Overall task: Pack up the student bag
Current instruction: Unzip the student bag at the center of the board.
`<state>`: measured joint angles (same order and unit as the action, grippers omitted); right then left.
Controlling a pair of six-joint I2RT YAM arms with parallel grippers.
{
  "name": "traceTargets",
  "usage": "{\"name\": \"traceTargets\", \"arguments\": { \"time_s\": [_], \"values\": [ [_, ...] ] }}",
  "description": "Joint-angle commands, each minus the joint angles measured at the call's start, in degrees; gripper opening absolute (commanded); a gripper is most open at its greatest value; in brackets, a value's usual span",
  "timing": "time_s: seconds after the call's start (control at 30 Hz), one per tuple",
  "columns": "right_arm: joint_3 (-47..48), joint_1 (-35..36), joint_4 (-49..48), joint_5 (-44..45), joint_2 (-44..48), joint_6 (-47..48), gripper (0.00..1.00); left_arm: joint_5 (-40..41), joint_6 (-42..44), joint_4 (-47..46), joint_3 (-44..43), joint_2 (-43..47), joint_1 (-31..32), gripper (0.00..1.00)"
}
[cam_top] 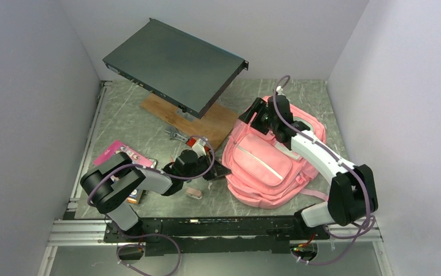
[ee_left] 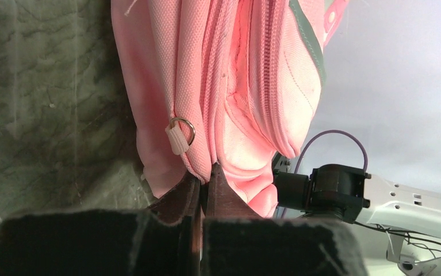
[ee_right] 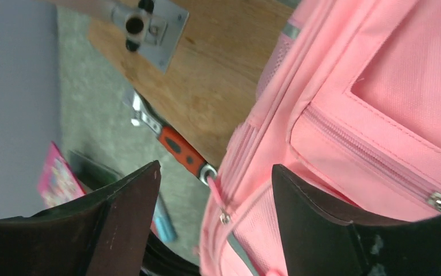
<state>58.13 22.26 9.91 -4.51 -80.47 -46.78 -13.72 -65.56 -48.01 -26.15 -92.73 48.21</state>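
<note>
Nearest the arm bases, the left gripper (ee_left: pixel 206 183) is reaching across to the left edge of the student bag (cam_top: pixel 267 164); its fingers are pressed together, pinching a fold of pink fabric at the seam just beside a small metal ring (ee_left: pixel 182 131) with a white tab; I am judging this to be an anchoring hold, pinning that side of the bag while the other arm works.

The bag itself is lying flat on the table (cam_top: pixel 131 126), front pocket up, its long axis running from the near left towards the far right; the pink book (cam_top: pixel 117 154) is lying well to the bag's left, apart from it.

At the bag's far left corner the right gripper (ee_right: pixel 215 168) is hovering with its fingers spread wide, gripping nothing; a zip line is running along the bag's edge between them, and a small zip pull (ee_right: pixel 220 202) is sitting in that gap, closer to the left finger; so the pull is lying straight ahead of the right gripper, far nearer it than the left one, and closing on it probably calls for only a short advance along the zip line.

Beyond that corner, away from the bag, an orange-handled wrench (ee_right: pixel 177 149) is lying on the table; further off the wooden board (ee_right: pixel 223 75) is carrying a tilted black flat box (cam_top: pixel 172 63).
</note>
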Motion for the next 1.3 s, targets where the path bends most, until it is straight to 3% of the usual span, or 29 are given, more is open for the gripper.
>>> {"name": "traceTargets", "arguments": {
  "time_s": [0.0, 0.07, 0.17, 0.37, 0.6, 0.73, 0.87, 1.07, 1.17, 1.27],
  "values": [
    [4.02, 4.66, 14.47, 3.24, 5.12, 24.93, 0.76, -5.58, 2.12, 2.06, -2.89, 0.84, -0.53, 0.00],
    [3.56, 10.42, 20.34, 12.99, 7.12, 29.42, 0.85, -6.81, 2.72, 2.66, -3.51, 0.49, -1.62, 0.00],
    [0.95, 18.40, 25.16, 22.30, 10.66, 31.73, 0.88, -9.65, 3.11, 3.05, -4.27, -0.18, -4.38, 0.00],
    [-4.95, 20.67, 25.43, 25.16, 14.57, 34.28, 0.88, -13.79, 2.98, 3.32, -4.42, -0.08, -9.41, 0.01],
    [-9.46, 30.48, 16.02, 27.17, 17.61, 39.24, 0.90, -13.81, 3.59, 4.31, -2.87, 2.43, -9.60, 0.12],
    [-9.39, 35.81, 16.65, 36.28, 13.10, 38.62, 0.90, -13.31, 5.62, 8.24, -2.94, 4.93, -9.94, 0.18],
    [-8.98, 41.66, 18.36, 46.73, 8.10, 38.38, 0.88, -11.10, 8.38, 12.96, -2.89, 8.20, -10.06, 0.21],
    [-7.45, 43.39, 22.56, 54.31, 1.34, 34.23, 0.79, -11.60, 8.55, 13.50, -3.07, 8.44, -10.65, 0.17],
    [-6.58, 43.39, 25.65, 58.92, 0.84, 30.67, 0.70, -11.49, 8.10, 12.41, -2.33, 8.22, -10.76, 0.16],
    [-6.64, 43.39, 25.94, 58.96, 3.50, 29.77, 0.67, -11.17, 8.16, 12.31, -1.81, 8.25, -11.10, 0.15]
  ]
}}
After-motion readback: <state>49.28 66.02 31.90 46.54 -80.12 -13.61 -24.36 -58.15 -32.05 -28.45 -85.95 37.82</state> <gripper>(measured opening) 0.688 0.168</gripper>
